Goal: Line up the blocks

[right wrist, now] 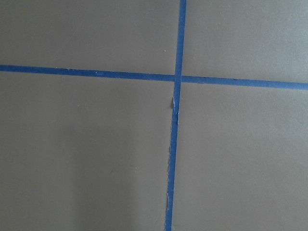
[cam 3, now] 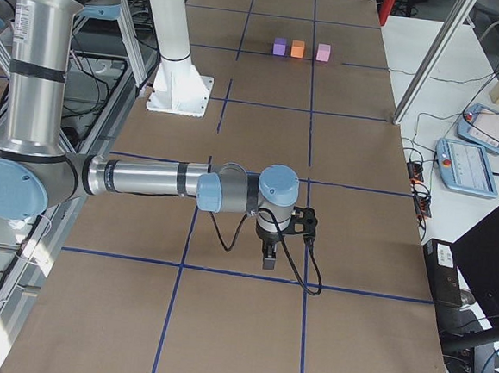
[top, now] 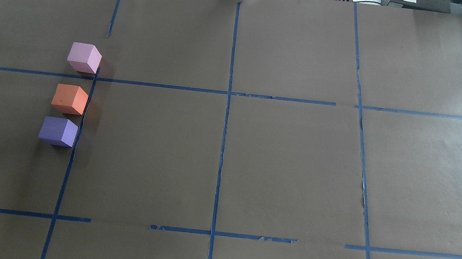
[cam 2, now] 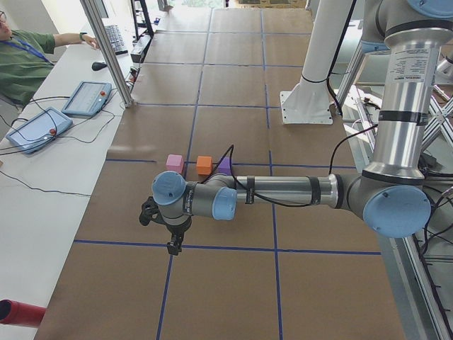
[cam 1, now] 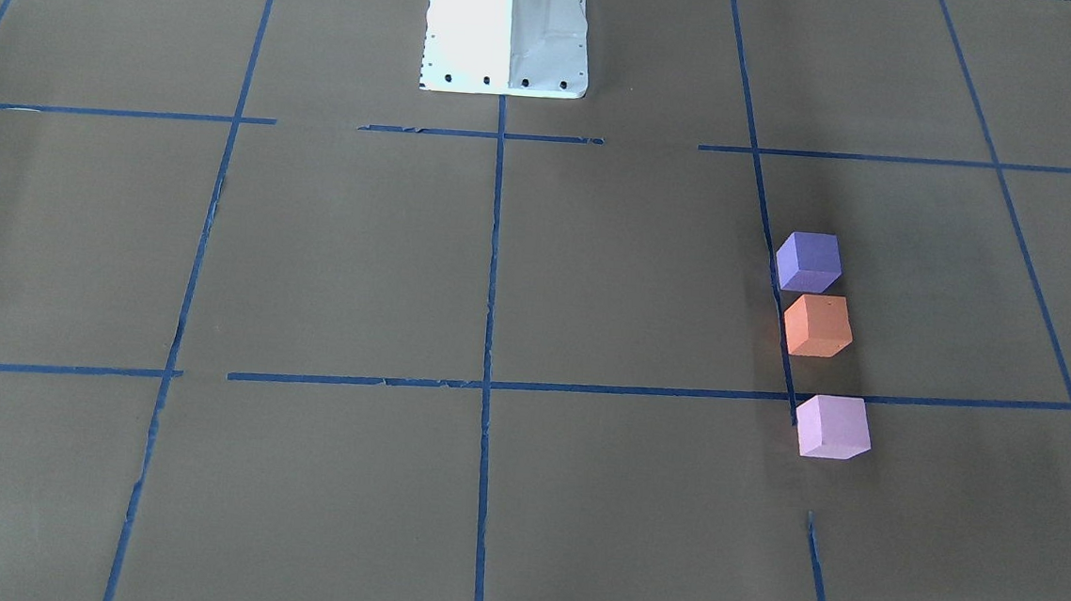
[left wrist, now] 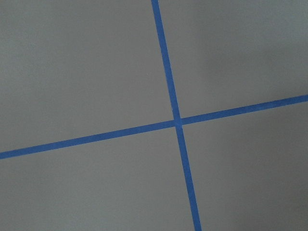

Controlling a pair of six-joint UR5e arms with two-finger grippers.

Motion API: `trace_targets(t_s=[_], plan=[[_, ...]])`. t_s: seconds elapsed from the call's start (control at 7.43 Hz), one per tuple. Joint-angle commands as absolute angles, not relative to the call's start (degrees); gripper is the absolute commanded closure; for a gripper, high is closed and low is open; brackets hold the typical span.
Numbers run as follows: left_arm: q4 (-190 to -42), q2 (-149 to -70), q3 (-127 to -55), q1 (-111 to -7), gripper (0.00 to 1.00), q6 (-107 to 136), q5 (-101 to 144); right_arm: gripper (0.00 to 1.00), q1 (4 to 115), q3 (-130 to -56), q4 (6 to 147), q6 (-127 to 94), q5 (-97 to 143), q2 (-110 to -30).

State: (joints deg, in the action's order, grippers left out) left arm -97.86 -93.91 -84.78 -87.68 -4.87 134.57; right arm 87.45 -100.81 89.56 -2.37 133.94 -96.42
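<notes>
3 blocks on the robot's L side of the table [top: 279, 164], in one row w/ its long axis running near-to-far from the robot, alongside a blue tape line [top: 66, 172]. Purple block [top: 58, 131] is nearest the robot, orange block [top: 69, 99] is in the middle, and pink block [top: 84, 58] is farthest. Purple & orange sit just beside each other w/ a thin gap. Pink stands further off from orange, at a tape crossing, w/ its corner on the tape. All 3 sit flat on one face, upright, roughly square to the grid. The row leans slightly, following the tape.

L gripper [cam 2: 172, 244] shows in the L side view only. It hangs from a level forearm w/ fingers pointing down, over a tape line near a crossing. It holds nothing that can be seen, but can't tell whether the jaws are wide or narrow. The blocks lie beyond it, past the wrist, apart from the fingers, and purple is partly behind a cable. L wrist cam shows only brown paper & a tape cross.

R gripper [cam 3: 269, 255] shows in the R side view only. It also points down, high above a tape line. Jaw gap can't be told. The blocks are well apart from it, far up the table toward the other end. R wrist cam shows paper & a tape cross.

White base plate [cam 1: 508, 25] sits at the table's robot-side edge, centre. An operator [cam 2: 28, 64] in green sits at a side bench.
</notes>
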Motion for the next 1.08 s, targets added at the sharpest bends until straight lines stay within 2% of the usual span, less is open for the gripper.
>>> trace_targets(t_s=[0.0,0.94], plan=[[-98.00,-94.04,-84.73,-87.63,0.00,-4.66,133.69,0.00,87.45,-100.81,89.56,-2.37,133.95,-96.42],[-98.00,-93.60,-85.17,-87.63,0.00,-4.57,131.66,0.00,87.45,-100.81,89.56,-2.37,133.95,-96.42]])
